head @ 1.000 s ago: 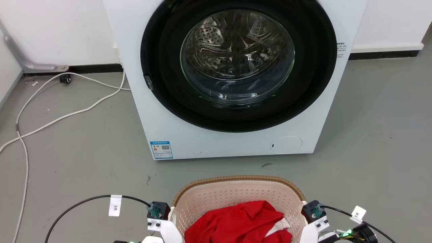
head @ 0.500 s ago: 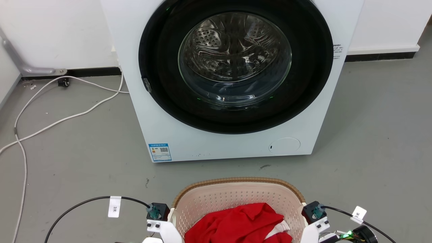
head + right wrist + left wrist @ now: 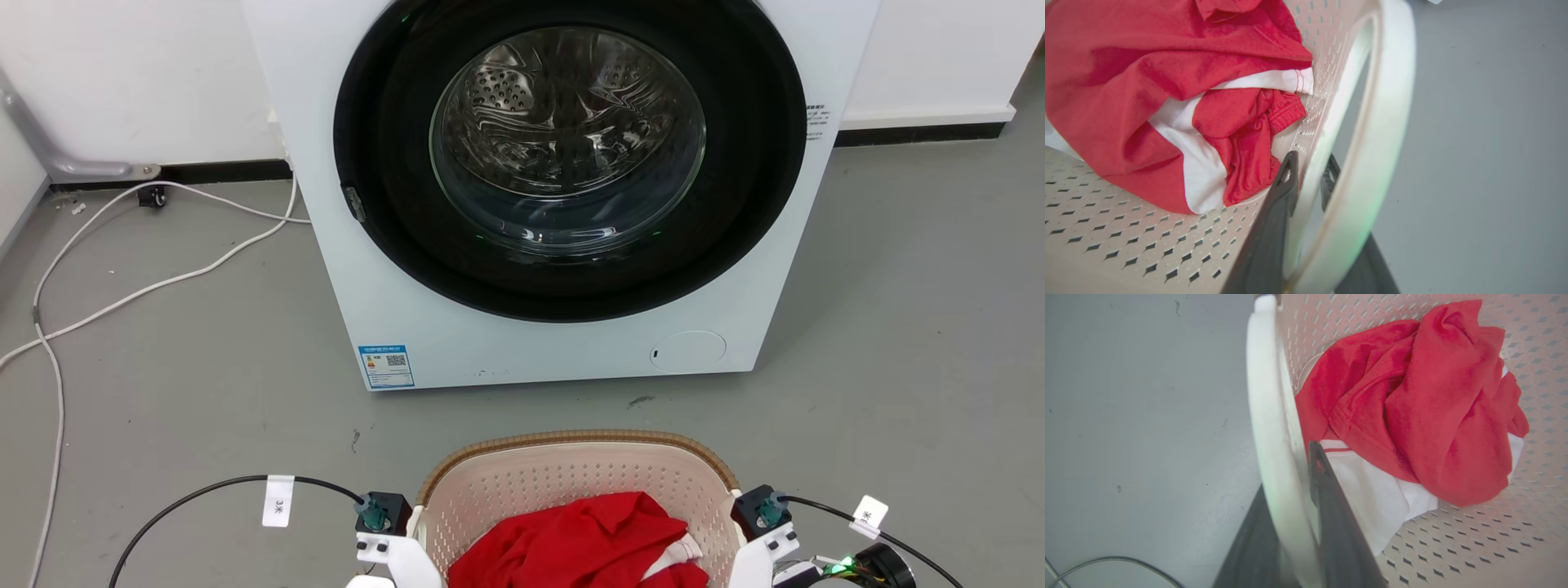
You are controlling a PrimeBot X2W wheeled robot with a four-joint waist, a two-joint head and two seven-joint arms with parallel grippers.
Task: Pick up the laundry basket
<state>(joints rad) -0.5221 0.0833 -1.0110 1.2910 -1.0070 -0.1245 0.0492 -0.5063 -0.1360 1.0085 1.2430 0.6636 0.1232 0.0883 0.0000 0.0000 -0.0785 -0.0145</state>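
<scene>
The laundry basket (image 3: 571, 474), cream and perforated with a brown woven-look rim, sits at the bottom centre of the head view. It holds a red and white garment (image 3: 571, 543). In the left wrist view my left gripper (image 3: 1286, 486) is shut on the basket's white loop handle (image 3: 1265, 396), one dark finger on each side of it. My right gripper (image 3: 1310, 171) is shut the same way on the opposite white handle (image 3: 1388, 102). The garment (image 3: 1412, 396) lies bunched against the basket's wall (image 3: 1147, 237). Whether the basket's base touches the floor is hidden.
A white washing machine (image 3: 555, 351) with a round glass door stands just beyond the basket. White cables (image 3: 122, 286) trail over the grey floor at the left. My own black cable with a white tag (image 3: 277, 500) loops at the lower left.
The whole head picture has shifted a little, so the camera has moved. Both grippers keep their hold on the handles, and the basket stays between them.
</scene>
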